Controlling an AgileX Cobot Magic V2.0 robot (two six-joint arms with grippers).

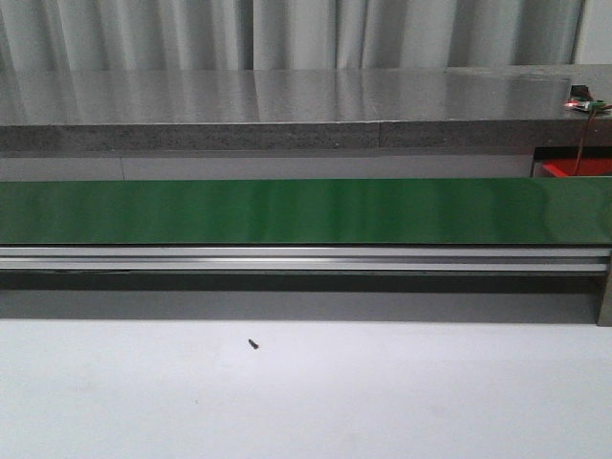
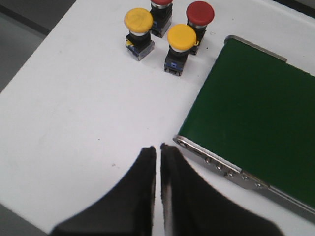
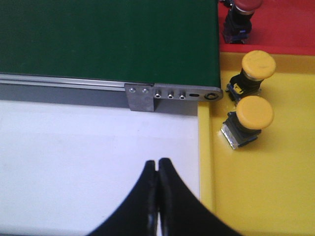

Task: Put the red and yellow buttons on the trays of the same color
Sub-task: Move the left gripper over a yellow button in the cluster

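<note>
Buttons near belt edge

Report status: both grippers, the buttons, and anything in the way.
Left gripper shut, empty; right gripper shut, empty. Two yellow buttons on yellow tray, one red button on red tray. Four unsorted buttons beside green belt. No obstruction.

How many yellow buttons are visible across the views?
4: two on the white table by the belt's end, two on the yellow tray. Others may lie off-frame.
</note>
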